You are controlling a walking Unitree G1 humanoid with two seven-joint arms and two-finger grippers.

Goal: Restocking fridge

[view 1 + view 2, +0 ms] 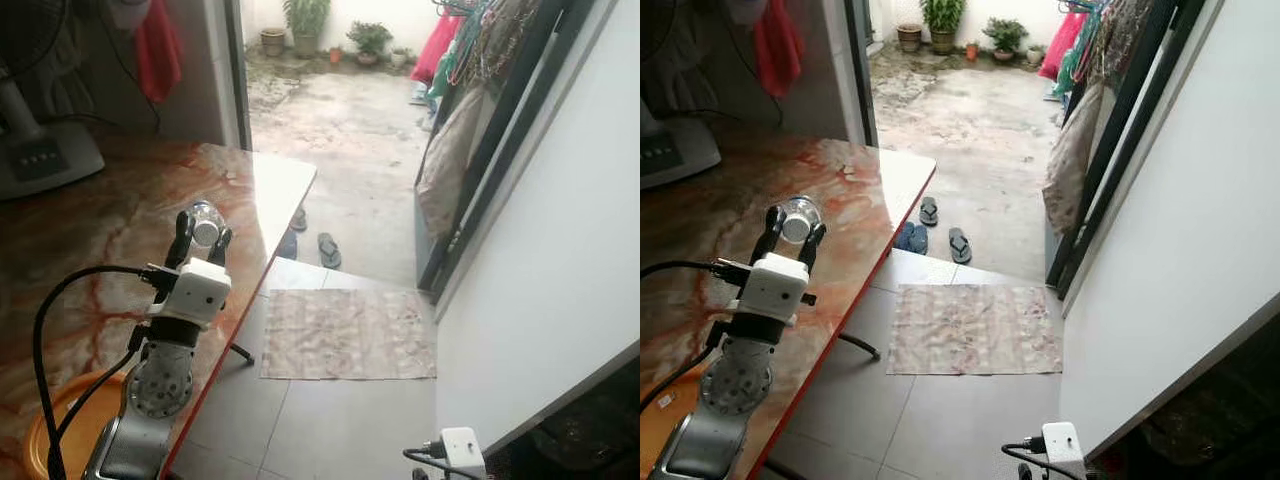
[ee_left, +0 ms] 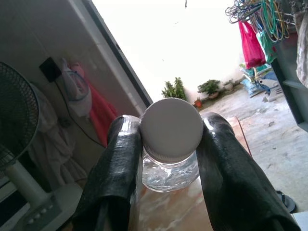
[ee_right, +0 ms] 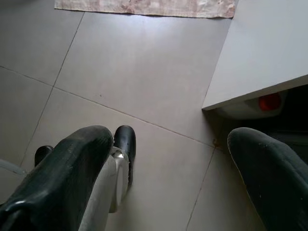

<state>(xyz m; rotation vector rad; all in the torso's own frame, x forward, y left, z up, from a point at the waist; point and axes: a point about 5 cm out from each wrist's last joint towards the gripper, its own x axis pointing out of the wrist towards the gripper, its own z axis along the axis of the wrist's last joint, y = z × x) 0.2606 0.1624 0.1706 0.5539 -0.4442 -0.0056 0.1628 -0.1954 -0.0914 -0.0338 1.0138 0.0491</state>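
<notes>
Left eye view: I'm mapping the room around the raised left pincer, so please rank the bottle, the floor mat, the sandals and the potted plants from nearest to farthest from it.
1. Bottle: gripped in the left pincer, above the marble table.
2. Floor mat: on the tiles to the right, below the table edge.
3. Sandals: at the doorway, beyond the mat.
4. Potted plants: at the far end of the yard.

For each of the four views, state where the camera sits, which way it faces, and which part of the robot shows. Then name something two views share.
Left eye view: head, facing forward and down; left arm over the marble table.
Right eye view: same, shifted sideways.
Left wrist view: along the left end effector, shut on a white-capped bottle.
Right wrist view: down at the tiled floor past the open right end effector.
Shared: both eye views and the right wrist view show the floor mat.
</notes>
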